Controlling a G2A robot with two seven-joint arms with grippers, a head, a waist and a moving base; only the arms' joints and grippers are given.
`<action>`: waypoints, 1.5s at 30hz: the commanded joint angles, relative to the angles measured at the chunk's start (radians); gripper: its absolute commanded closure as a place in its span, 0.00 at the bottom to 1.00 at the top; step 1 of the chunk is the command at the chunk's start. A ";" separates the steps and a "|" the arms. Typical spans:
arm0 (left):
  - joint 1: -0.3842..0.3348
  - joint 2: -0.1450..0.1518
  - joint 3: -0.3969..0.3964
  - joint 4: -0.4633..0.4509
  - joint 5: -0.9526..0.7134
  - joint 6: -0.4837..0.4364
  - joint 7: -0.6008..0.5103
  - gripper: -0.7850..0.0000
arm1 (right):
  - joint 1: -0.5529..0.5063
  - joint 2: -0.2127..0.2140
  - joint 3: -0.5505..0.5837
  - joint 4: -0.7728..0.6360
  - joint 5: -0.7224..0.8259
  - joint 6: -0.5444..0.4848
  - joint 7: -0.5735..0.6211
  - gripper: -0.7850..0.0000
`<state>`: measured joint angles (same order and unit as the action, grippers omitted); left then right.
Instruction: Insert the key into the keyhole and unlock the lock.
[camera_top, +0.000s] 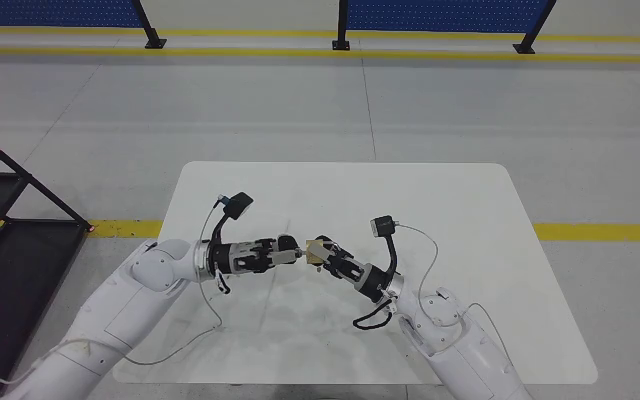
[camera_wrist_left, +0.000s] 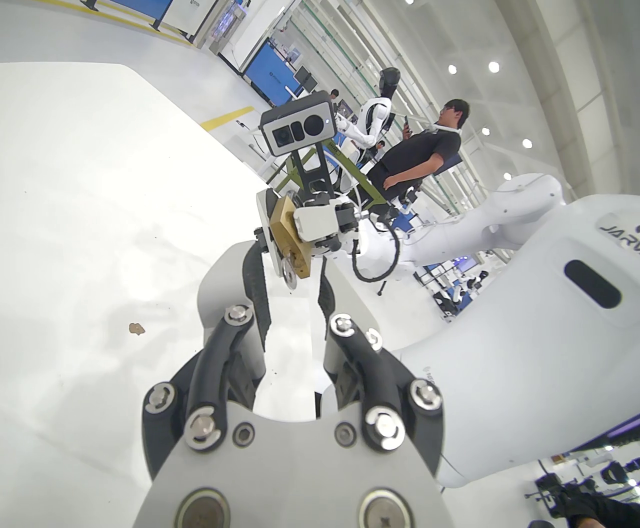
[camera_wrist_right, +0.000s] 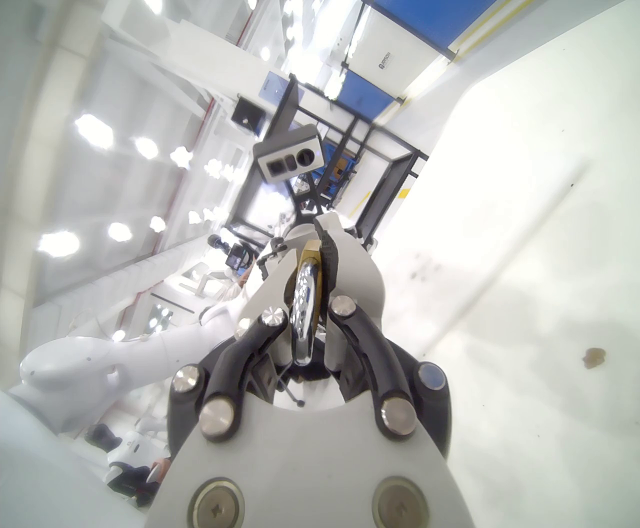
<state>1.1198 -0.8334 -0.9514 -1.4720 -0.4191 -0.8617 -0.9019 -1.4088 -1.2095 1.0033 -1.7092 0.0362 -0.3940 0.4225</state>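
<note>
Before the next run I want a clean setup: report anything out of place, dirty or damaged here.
A small brown crumb lies on the white table, with a few dark specks elsewhere on it: stray dirt. The lock and the key look undamaged.

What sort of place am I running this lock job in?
Most likely a large industrial hall or robot test floor: yellow lines mark the grey floor, blue barrier panels stand beyond the white table, and another humanoid robot stands in the background under a high, lamp-lit ceiling.
</note>
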 joint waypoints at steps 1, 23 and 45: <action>0.002 0.000 -0.003 -0.001 -0.003 0.001 -0.007 0.69 | 0.000 0.000 0.000 0.000 0.000 0.000 0.000 1.00; -0.007 -0.023 0.009 0.023 -0.051 0.038 -0.043 1.00 | 0.000 0.000 0.000 0.000 0.000 0.000 0.000 1.00; -0.044 -0.058 0.039 0.093 -0.147 0.085 -0.120 1.00 | 0.000 0.000 0.000 0.000 0.000 0.000 0.000 1.00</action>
<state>1.0768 -0.8903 -0.9127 -1.3805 -0.5648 -0.7768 -1.0199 -1.4088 -1.2095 1.0034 -1.7092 0.0362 -0.3939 0.4225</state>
